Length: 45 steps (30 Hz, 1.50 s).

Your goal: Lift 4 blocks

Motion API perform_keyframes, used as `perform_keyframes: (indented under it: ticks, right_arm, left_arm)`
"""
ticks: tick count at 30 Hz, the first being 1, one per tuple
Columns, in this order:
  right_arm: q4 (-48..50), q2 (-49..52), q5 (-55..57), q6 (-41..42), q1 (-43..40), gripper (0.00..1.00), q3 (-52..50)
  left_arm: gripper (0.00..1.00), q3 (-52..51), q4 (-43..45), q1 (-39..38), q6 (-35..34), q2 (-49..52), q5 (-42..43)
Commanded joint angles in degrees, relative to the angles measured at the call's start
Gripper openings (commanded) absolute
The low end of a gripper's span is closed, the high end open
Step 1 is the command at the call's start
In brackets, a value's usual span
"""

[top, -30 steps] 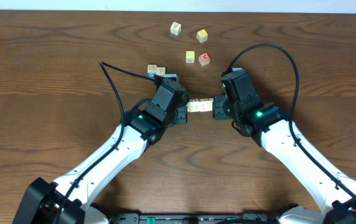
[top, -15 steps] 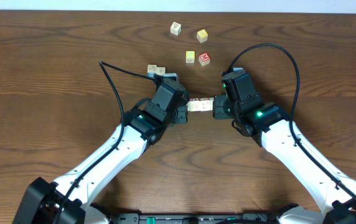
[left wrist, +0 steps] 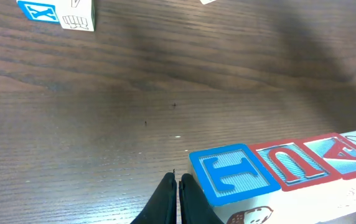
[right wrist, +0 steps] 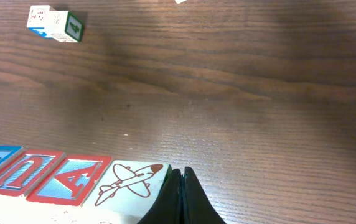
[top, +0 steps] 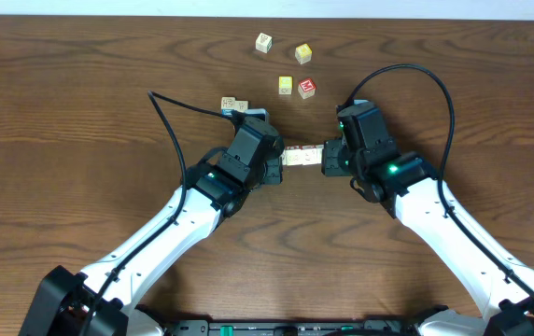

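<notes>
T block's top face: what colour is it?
Blue. The T block shows best in the left wrist view.

We note a brown wooden table (top: 62, 112). At its far side lie a cream cube (top: 263, 42), a yellow-faced cube (top: 302, 53), a second yellow-faced cube (top: 286, 85) just beside a red-topped cube (top: 306, 88), and, further left, two pale cubes (top: 233, 104) side by side.
</notes>
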Motion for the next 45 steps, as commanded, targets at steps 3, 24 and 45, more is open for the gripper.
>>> perform_keyframes:
  ticks: [3, 24, 45]
  right_arm:
    - [2.6, 0.9, -22.0, 1.7, 3.4, 0.01, 1.8]
    - [3.8, 4.2, -23.3, 1.7, 3.4, 0.01, 1.7]
    - [4.0, 4.6, -23.3, 1.7, 3.3, 0.01, 1.7]
  left_arm:
    - [0.07, 3.8, 3.8, -4.4, -0.4, 0.6, 18.3]
    - [0.07, 3.8, 4.5, -4.4, -0.5, 2.5, 18.3]
    - [0.07, 3.8, 5.1, -4.1, -0.7, 3.6, 18.4]
